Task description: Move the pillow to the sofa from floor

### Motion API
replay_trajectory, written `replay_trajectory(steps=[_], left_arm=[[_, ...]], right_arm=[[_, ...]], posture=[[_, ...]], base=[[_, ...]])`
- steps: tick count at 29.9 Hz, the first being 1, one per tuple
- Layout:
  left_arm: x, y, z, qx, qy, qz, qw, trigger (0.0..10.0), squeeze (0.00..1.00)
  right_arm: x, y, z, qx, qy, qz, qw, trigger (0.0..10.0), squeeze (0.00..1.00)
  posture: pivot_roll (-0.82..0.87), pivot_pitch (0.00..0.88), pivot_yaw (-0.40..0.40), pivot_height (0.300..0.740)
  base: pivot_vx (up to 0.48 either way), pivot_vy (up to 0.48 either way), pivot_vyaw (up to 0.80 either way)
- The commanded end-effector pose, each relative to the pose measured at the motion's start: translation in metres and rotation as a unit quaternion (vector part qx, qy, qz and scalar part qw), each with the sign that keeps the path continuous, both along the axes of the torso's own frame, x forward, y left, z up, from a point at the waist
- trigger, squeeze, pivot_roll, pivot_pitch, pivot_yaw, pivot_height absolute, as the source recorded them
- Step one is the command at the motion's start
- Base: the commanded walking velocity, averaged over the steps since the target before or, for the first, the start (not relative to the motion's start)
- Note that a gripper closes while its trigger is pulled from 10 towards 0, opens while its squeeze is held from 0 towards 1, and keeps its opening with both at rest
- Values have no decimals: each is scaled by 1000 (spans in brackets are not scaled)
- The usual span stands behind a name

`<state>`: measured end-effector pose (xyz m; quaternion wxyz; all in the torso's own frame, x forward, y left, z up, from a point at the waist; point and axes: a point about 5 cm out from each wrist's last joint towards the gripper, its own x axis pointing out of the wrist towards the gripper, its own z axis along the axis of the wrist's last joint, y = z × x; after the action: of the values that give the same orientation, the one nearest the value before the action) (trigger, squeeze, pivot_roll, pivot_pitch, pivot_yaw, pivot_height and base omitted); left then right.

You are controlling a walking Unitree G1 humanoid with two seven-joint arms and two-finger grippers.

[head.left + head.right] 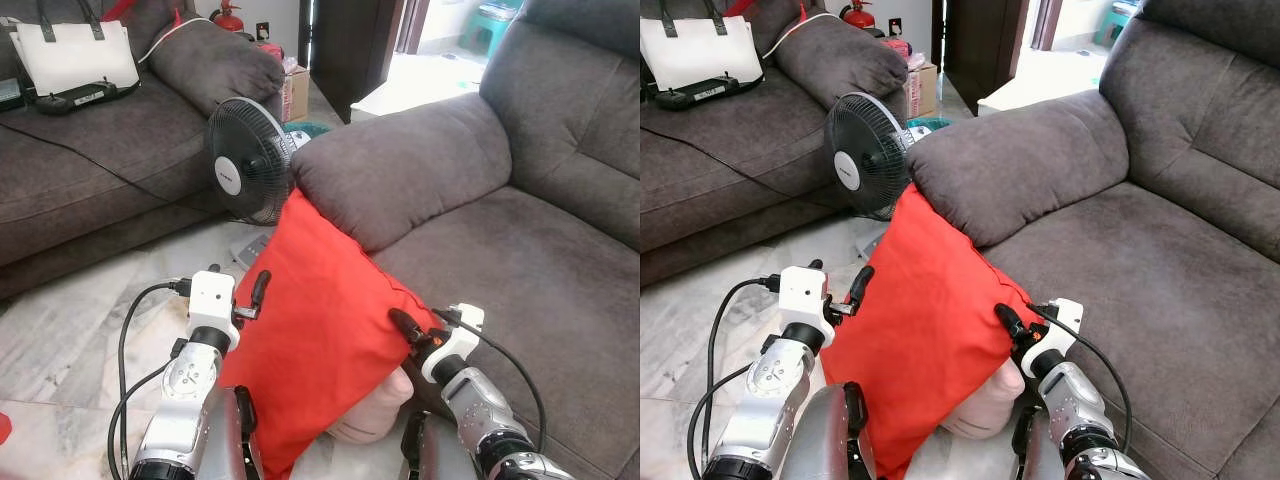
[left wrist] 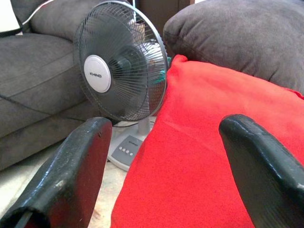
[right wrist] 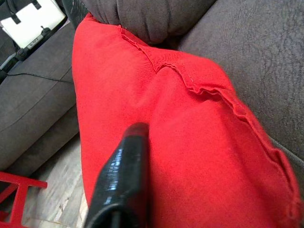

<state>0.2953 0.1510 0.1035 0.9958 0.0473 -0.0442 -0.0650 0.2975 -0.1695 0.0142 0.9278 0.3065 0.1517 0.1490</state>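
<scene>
Red pillow [image 1: 320, 330] held up off the floor [image 1: 70, 330] between both arms, standing on one corner, its top corner tucked under the near end of the grey sofa armrest [image 1: 400, 170], its right edge against the front of the sofa [image 1: 520, 270] seat. Left pincer [image 1: 255, 297] at the pillow's left edge, fingers spread wide in the left wrist view, one black finger [image 2: 71, 175] off the cloth on the fan side, the other [image 2: 266, 161] in front of the red fabric. Right pincer [image 1: 408, 328] pressed into the pillow's right edge near the seam; cannot tell whether spread or pressed together, just one black finger [image 3: 126, 175] lying along the cloth in the right wrist view. Black table fan [image 1: 250, 160] standing on the floor just beyond the pillow's top corner, to the left. Second grey sofa [image 1: 90, 150] far left, with a white bag [image 1: 75, 55] on its seat. Something pale pink [image 1: 375, 410] beneath the pillow's lower right edge.
</scene>
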Motion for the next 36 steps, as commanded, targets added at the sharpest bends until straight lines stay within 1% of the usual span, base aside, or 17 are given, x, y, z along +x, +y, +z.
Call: replay_trajectory(steps=[1, 6, 14, 19, 24, 28, 31, 34, 36], left_arm=[[3, 0, 3, 0, -8, -3, 1000, 10000, 0], [0, 1, 3, 0, -8, -2, 1000, 10000, 0], [2, -1, 2, -1, -5, -5, 1000, 10000, 0], [1, 2, 1, 1, -2, -5, 1000, 10000, 0], [2, 2, 3, 0, -4, -1, 1000, 10000, 0], [-2, 1, 4, -11, -3, 1, 1000, 10000, 0], [-4, -1, 4, -7, -4, -8, 1000, 10000, 0], [-4, 1, 5, -9, -6, -3, 1000, 10000, 0], [-4, 2, 4, -7, -6, -1, 1000, 10000, 0]], right_arm=[[0, 0, 0, -2, -3, 1, 1000, 0, 0], [-3, 0, -2, -5, -4, 3, 1000, 0, 0], [-5, -8, -1, -25, -15, 6, 1000, 0, 0], [-8, -11, -2, -32, -21, -2, 999, 0, 0], [-8, -12, -1, -43, -25, 12, 999, 0, 0], [-8, -17, 3, -49, -38, 9, 998, 0, 0], [-10, -21, 4, -49, -45, 8, 998, 0, 0], [-13, -19, 1, -53, -44, 19, 997, 0, 0], [-13, -19, 1, -51, -43, 15, 998, 0, 0]], posture=[[152, 0, -64, 492], [148, 0, -64, 492], [114, 0, -55, 492], [106, 0, -53, 492], [109, 0, -50, 492], [109, 0, -45, 492], [117, 21, -54, 492], [118, 20, -60, 492], [124, 13, -62, 492]], base=[[0, 0, 0], [0, 0, 0], [0, 0, 0], [0, 0, 0], [0, 0, 0], [0, 0, 0], [0, 0, 0], [0, 0, 0], [0, 0, 0]])
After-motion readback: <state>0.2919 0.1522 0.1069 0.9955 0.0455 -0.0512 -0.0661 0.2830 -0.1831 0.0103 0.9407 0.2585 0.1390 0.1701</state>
